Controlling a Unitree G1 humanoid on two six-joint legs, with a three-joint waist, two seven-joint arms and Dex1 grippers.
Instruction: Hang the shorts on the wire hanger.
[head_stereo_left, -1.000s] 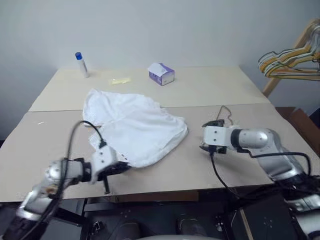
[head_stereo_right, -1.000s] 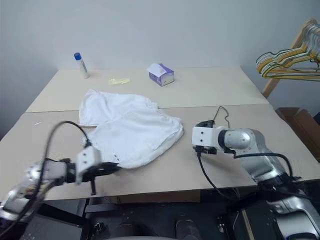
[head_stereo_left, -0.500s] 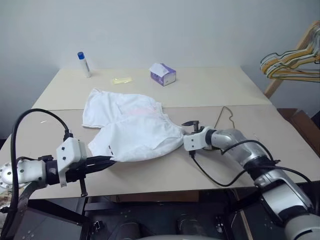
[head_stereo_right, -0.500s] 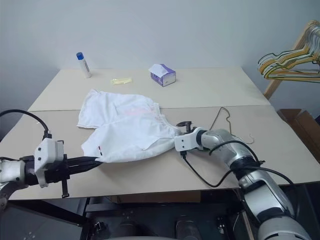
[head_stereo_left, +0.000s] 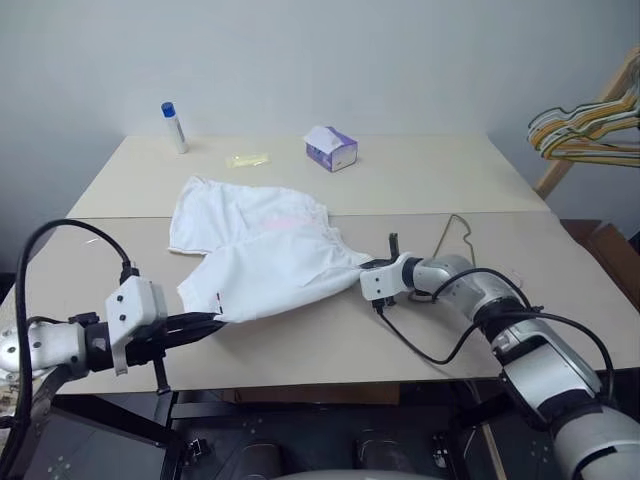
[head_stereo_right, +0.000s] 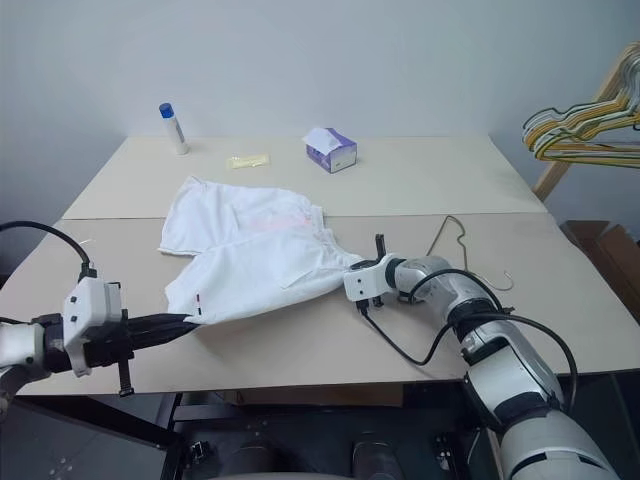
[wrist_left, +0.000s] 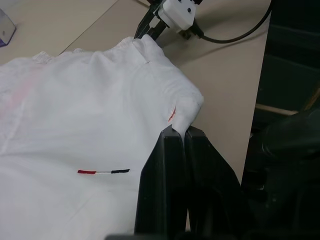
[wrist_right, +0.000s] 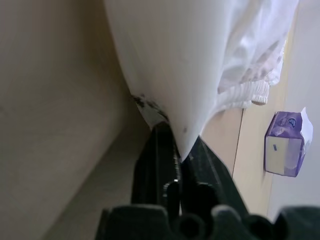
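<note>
The white shorts (head_stereo_left: 268, 258) lie spread on the table, pulled taut between my two grippers. My left gripper (head_stereo_left: 214, 319) is shut on a hem corner near the front edge; in the left wrist view its fingertips (wrist_left: 172, 134) pinch the cloth beside a small red and black mark (wrist_left: 103, 171). My right gripper (head_stereo_left: 366, 268) is shut on the opposite edge of the shorts (wrist_right: 185, 60), with cloth pinched between its fingers (wrist_right: 161, 137). The wire hanger (head_stereo_left: 455, 227) lies flat on the table just right of the right gripper, partly behind that arm.
At the back of the table stand a blue-capped bottle (head_stereo_left: 175, 125), a small yellow item (head_stereo_left: 246, 160) and a purple tissue box (head_stereo_left: 331, 149). A bunch of coloured hangers (head_stereo_left: 585, 135) hangs on a wooden rack at the far right. A seam (head_stereo_left: 500, 211) crosses the tabletop.
My right gripper has moved left to the shorts' edge and closed on it. My left gripper has drawn the hem corner up and left, stretching the cloth.
</note>
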